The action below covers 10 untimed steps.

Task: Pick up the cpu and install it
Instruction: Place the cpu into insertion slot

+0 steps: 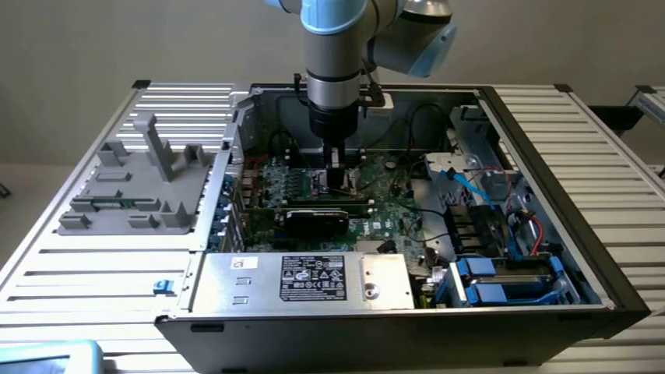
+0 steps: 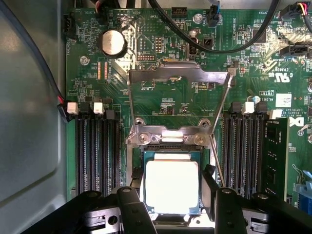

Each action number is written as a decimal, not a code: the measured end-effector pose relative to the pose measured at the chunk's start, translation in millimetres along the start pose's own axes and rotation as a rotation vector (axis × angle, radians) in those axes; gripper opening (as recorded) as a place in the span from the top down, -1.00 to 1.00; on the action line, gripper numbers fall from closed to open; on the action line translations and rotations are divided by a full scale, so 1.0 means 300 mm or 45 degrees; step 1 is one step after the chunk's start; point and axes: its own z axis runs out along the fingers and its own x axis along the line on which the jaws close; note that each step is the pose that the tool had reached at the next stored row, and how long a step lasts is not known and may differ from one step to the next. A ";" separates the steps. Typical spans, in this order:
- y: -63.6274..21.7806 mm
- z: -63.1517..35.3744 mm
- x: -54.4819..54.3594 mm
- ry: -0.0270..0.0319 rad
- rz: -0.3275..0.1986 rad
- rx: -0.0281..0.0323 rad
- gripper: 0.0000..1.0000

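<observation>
Slatted aluminium bench [image 1: 104, 273] is carrying an open PC case [image 1: 395, 339], side panel off. UR arm [image 1: 335, 47] is reaching straight down into it, with the claw [image 1: 339, 178] sitting low over the motherboard [image 1: 395, 206], about mid-board.

Wrist view: the claw [image 2: 174, 195] is straddling the cpu [image 2: 171, 187]. The chip is lying flat and square directly under the claw, silver lid up, over the socket opening. I can't tell if the claw is clamping the chip's edges or standing just clear of them (the view isn't resolving contact).

- Socket load plate [image 2: 195, 73] is standing flipped open just beyond the claw, with its silver hinge bracket [image 2: 170, 137] sitting between it and the chip.
- DIMM slots [image 2: 97, 151] are running along both sides of the claw, and one memory stick [image 2: 275, 156] is sitting in the right-hand bank.
- Coin cell [image 2: 113, 43] and black cables [image 2: 219, 49] are lying further out past the load plate.

Exterior view:
- A black expansion card [image 1: 327, 220] is sitting just in front of the claw.
- The power supply with the black label [image 1: 311, 279] is sitting nearer the camera.
- Blue drive caddies [image 1: 499, 280] are sitting off to the exterior view's right of the claw.
- A grey plastic parts holder is lying on the bench, well off to the exterior view's left.
</observation>
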 end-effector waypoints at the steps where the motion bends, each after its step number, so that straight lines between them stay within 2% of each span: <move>1: 0.000 0.000 0.000 -0.0001 0.000 0.0000 -0.09; 10: 0.000 0.003 0.002 -0.0039 0.000 -0.0002 -0.09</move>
